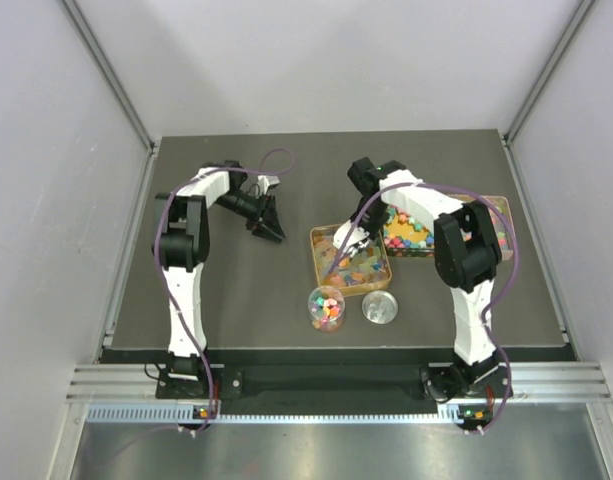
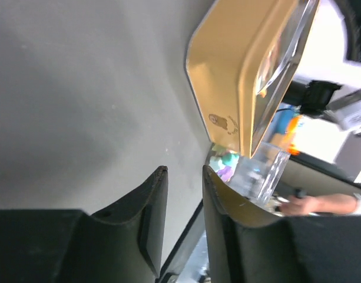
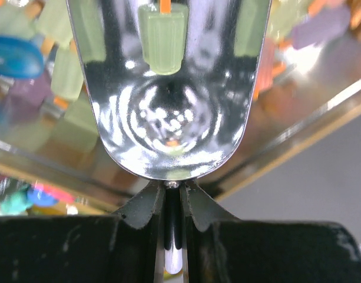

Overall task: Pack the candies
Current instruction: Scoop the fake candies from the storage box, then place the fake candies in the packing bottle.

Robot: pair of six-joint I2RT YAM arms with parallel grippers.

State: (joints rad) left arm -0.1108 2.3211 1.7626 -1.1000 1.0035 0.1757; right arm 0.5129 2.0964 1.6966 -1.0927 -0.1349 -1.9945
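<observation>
**Right gripper clamping a spoon over the candy tray; left gripper idling with nothing in it**

The right gripper (image 3: 173, 191) is pinching the thin handle of a metal spoon (image 3: 168, 118), its jaws pressing tight on either side of it. The shiny bowl of the spoon is carrying one pale green candy (image 3: 164, 35) and is hanging over the gold tray (image 1: 314, 250) in the middle of the table (image 1: 236, 290).

The candies (image 1: 358, 262) are lying in three places. A loose heap of mixed colours is sitting in the gold tray. More are filling a second tray (image 1: 501, 205) just beside it on the right, partly under the right arm. A further lot is showing inside the clear jar (image 1: 326, 308), which is standing upright just in front of the gold tray. The round silver lid (image 1: 380, 307) is lying flat just to the right of the jar, apart from it.

The left gripper (image 2: 185, 171) is hovering over bare table to the left of the gold tray, well apart from the jar. Its fingers (image 2: 151, 206) are standing slightly parted, with nothing between them.

A small dark mark (image 2: 222, 122) is showing on the outer wall of the gold tray in the left wrist view; it is too small to read. No other writing is showing legibly.
</observation>
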